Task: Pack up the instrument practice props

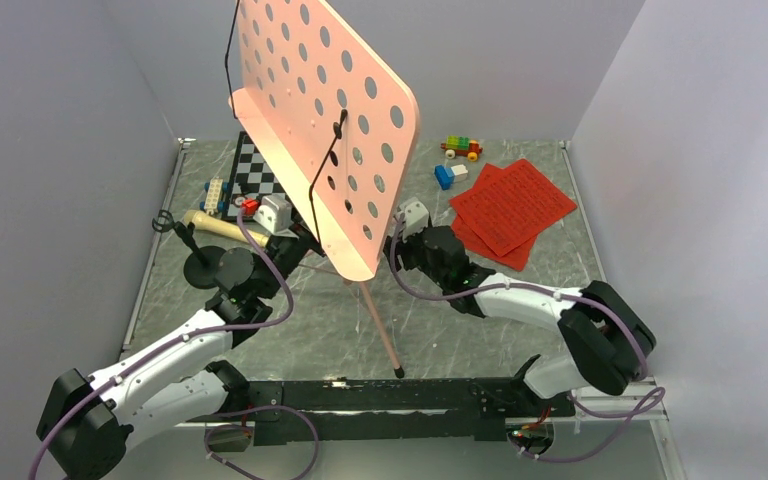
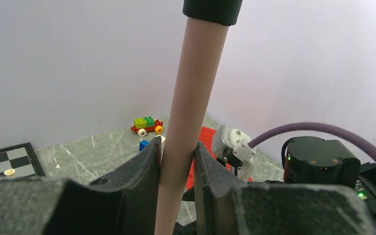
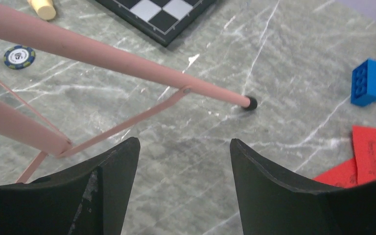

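The pink perforated music stand (image 1: pixel 330 110) stands upright mid-table on its tripod, one leg (image 1: pixel 380 330) reaching toward me. My left gripper (image 1: pixel 302 242) is shut on the stand's pink pole (image 2: pixel 186 122), which runs up between the jaws (image 2: pixel 177 147). My right gripper (image 1: pixel 397 245) is open and empty (image 3: pixel 183 144), low over the table beside a tripod leg (image 3: pixel 127 61) and its black foot (image 3: pixel 249 103). A cream stick (image 1: pixel 210 225) lies at the left beside a black stand with a round base (image 1: pixel 208 272). The red sheet-music pages (image 1: pixel 510 205) lie at the right.
A chessboard (image 1: pixel 260 165) lies behind the stand. Toy bricks (image 1: pixel 460 148) and a blue brick (image 3: pixel 367 88) sit at the back right, more bricks (image 1: pixel 215 190) at the left. A poker chip (image 3: pixel 19 56) lies under the tripod. Grey walls close three sides.
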Robot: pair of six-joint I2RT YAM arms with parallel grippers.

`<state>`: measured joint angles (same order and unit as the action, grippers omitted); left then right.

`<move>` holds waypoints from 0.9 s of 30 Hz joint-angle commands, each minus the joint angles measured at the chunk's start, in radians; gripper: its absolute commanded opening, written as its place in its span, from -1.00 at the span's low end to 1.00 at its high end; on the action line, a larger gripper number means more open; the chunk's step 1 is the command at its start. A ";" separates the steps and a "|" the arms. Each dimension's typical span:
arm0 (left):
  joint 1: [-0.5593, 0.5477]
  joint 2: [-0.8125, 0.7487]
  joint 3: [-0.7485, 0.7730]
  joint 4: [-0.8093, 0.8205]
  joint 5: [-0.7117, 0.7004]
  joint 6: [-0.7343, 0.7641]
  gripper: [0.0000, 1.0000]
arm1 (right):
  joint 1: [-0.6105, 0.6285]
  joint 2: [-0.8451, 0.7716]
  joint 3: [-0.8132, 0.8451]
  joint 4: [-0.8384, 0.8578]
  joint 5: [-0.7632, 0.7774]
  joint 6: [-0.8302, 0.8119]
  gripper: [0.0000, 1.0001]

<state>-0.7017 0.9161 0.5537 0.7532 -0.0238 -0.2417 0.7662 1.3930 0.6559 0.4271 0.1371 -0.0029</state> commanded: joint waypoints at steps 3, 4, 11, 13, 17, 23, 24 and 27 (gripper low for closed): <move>-0.002 -0.017 -0.024 -0.084 0.000 -0.055 -0.98 | -0.001 0.038 -0.024 0.363 -0.068 -0.151 0.43; -0.002 -0.020 -0.026 -0.086 0.000 -0.055 -0.99 | 0.000 0.051 -0.025 0.388 -0.072 -0.160 0.43; -0.002 -0.038 -0.028 -0.101 0.009 -0.057 -1.00 | 0.002 0.154 0.074 0.407 -0.152 -0.216 0.42; -0.002 -0.040 -0.029 -0.105 0.010 -0.056 -1.00 | 0.004 0.187 0.105 0.397 -0.177 -0.225 0.38; 0.000 -0.039 -0.034 -0.113 0.014 -0.052 -1.00 | 0.010 0.230 0.142 0.408 -0.185 -0.246 0.30; -0.002 -0.037 -0.042 -0.113 0.015 -0.047 -1.00 | 0.013 0.287 0.192 0.427 -0.108 -0.272 -0.36; -0.001 -0.037 -0.044 -0.114 0.015 -0.045 -1.00 | 0.013 0.283 0.180 0.446 -0.085 -0.272 -0.49; -0.001 -0.044 -0.048 -0.119 0.007 -0.037 -1.00 | 0.018 0.248 0.141 0.474 -0.024 -0.268 -0.77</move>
<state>-0.6922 0.8856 0.5442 0.7292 -0.0380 -0.2470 0.8028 1.6699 0.7853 0.7681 -0.0166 -0.3614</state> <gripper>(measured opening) 0.310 0.254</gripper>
